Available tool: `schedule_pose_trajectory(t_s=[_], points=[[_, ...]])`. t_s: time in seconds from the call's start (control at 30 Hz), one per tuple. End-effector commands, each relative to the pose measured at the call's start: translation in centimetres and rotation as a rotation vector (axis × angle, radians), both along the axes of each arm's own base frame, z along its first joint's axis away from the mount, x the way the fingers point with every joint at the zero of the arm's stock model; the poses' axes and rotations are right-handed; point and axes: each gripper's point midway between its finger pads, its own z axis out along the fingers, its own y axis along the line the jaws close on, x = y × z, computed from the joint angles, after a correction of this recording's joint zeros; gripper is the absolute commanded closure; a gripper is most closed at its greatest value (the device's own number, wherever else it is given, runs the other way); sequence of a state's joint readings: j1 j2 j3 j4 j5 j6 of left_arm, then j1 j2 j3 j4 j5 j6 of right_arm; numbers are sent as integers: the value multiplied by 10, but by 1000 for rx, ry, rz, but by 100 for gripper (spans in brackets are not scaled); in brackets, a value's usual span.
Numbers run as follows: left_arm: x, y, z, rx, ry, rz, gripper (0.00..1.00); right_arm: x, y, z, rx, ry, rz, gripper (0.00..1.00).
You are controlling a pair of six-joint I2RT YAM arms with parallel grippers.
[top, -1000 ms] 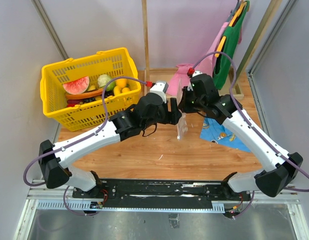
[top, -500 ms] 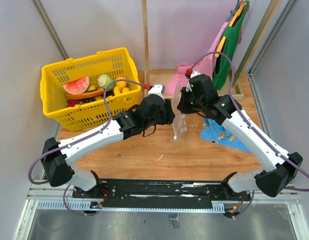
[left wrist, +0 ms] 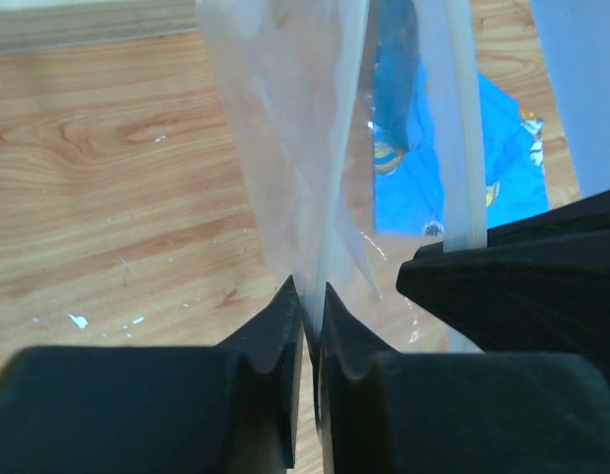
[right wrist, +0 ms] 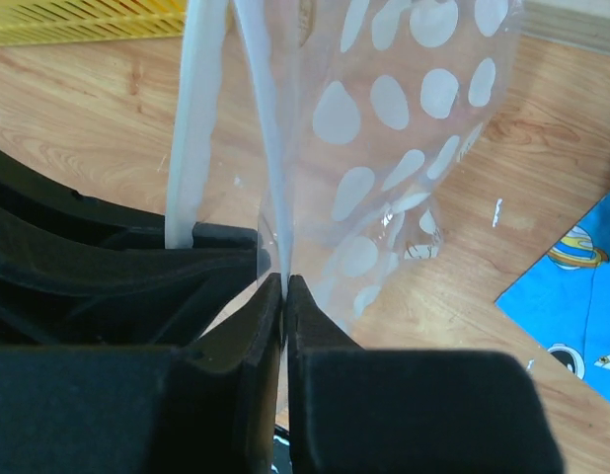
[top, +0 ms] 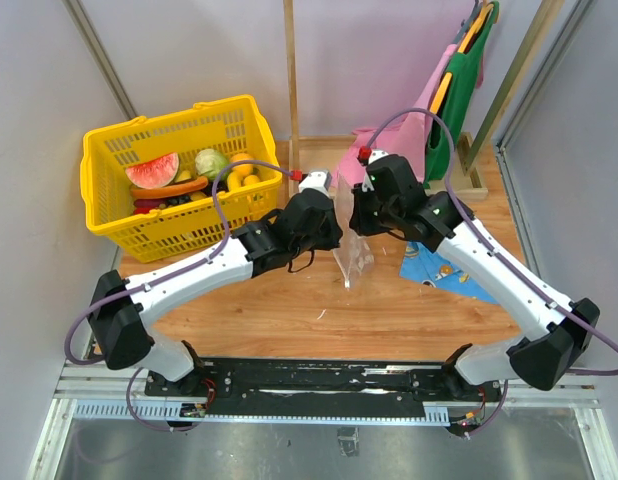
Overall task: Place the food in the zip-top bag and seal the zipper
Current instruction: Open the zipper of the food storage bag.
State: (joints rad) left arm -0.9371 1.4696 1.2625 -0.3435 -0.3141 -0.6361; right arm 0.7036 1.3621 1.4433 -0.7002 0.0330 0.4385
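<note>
On the wooden table (top: 289, 310), a yellow basket (top: 179, 228) at ten o'clock holds the food (top: 194, 172), all of it outside the zip-top bag (top: 351, 255). The bag is held upright at centre, with a blue cloth (top: 441, 268) at its four o'clock. The left gripper (left wrist: 307, 296) and right gripper (right wrist: 285, 281) meet at the bag's mouth, each with jaws pressed together on a clear wall just beside the white zipper (right wrist: 268, 148).

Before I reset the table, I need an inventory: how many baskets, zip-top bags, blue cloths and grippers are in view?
Baskets: 1, yellow basket
Bags: 1, zip-top bag
Blue cloths: 1, blue patterned cloth
Grippers: 2, left gripper, right gripper
Total: 5
</note>
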Motion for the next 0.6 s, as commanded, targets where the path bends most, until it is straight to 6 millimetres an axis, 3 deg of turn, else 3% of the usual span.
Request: schedule_pose_trajectory(t_s=[0.0,0.07,0.3,0.57], points=[[5,0,10,-63,-18,21,92,-4,-7,-7,-62,5,-21,92],[2,0,11,-86,-13,23,99,-5,-9,-11,-66,9,-27,87],[0,-2,12,-131,1,36,100,-11,3,-11,-40,3,3,68],[4,2,15,-137,9,81,100,-20,15,-21,-63,8,40,58]])
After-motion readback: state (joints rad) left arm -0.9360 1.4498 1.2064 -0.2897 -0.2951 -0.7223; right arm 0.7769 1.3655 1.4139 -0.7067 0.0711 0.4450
